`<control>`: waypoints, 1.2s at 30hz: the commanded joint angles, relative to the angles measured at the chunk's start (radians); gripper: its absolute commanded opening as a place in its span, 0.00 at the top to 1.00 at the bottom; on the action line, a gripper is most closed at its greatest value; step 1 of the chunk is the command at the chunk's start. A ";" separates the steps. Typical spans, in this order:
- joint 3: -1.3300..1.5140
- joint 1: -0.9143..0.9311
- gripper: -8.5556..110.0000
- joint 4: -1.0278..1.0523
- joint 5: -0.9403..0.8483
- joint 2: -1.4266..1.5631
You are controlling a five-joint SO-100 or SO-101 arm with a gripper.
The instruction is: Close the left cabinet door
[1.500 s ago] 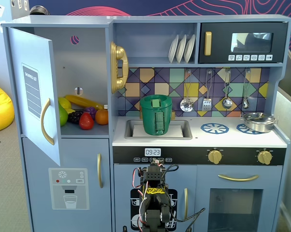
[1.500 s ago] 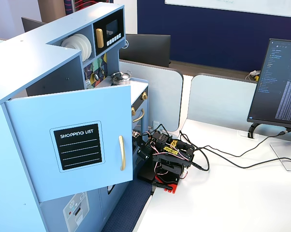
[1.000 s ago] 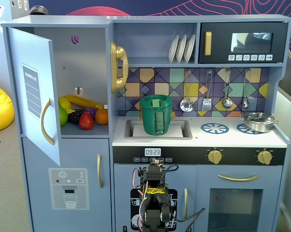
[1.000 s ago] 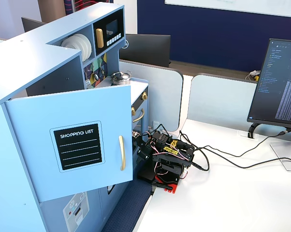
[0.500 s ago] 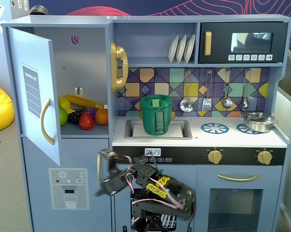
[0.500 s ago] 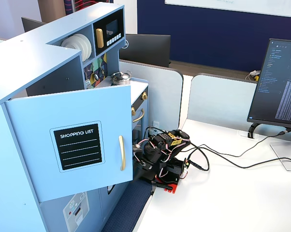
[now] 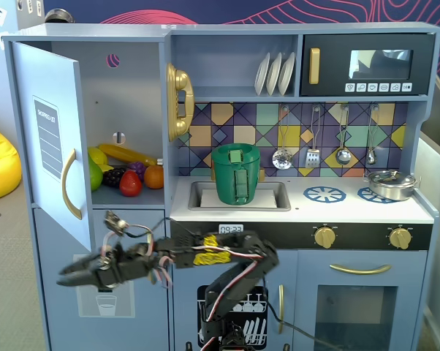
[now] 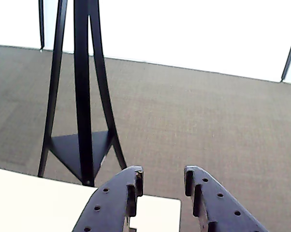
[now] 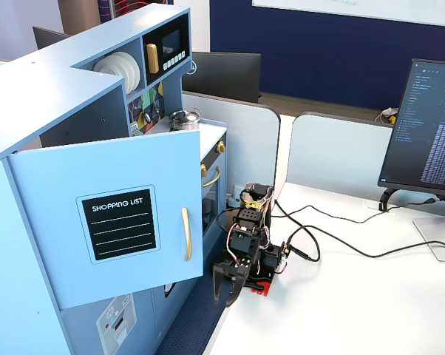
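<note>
The left cabinet door is light blue and stands swung wide open, with its curved gold handle facing out. In a fixed view from the side it shows its black "SHOPPING LIST" panel and its handle. My gripper points left, low down, just below and in front of the door's bottom corner, not touching it. It also shows to the right of the door. In the wrist view the gripper is open and empty, facing carpet.
Toy fruit lies in the open compartment. The blue door with the grey ice-dispenser panel is behind my gripper. A black tripod stands on the carpet ahead. Cables and a monitor are on the white table.
</note>
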 commanded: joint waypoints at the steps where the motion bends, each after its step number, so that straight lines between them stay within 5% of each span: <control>1: -0.255 0.026 0.93 -0.069 -0.032 -0.193; 21: -0.367 0.172 0.93 -0.074 -0.144 -0.272; 36: -0.216 0.615 0.93 -0.138 -0.163 -0.054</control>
